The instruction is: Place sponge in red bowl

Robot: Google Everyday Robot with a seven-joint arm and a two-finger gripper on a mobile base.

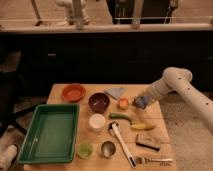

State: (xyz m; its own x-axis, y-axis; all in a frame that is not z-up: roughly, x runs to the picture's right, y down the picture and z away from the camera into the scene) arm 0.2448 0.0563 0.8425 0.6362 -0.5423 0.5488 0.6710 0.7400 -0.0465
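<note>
End effector [143,104] shut, seemingly clamped on small light-blue rectangular soft sponge [140,101], low over the wooden desk [150,116] near its right edge. Well apart to the left, in the far row: shallow round orange-red bowl [73,92]. Calls for a leftward carry past the deeper dark maroon bowl [98,102].

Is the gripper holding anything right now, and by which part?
Yes. The gripper, at the right side of the wooden table, is shut on the small light-blue rectangular sponge, apparently by its upper end. The exact contact is hidden.
</note>
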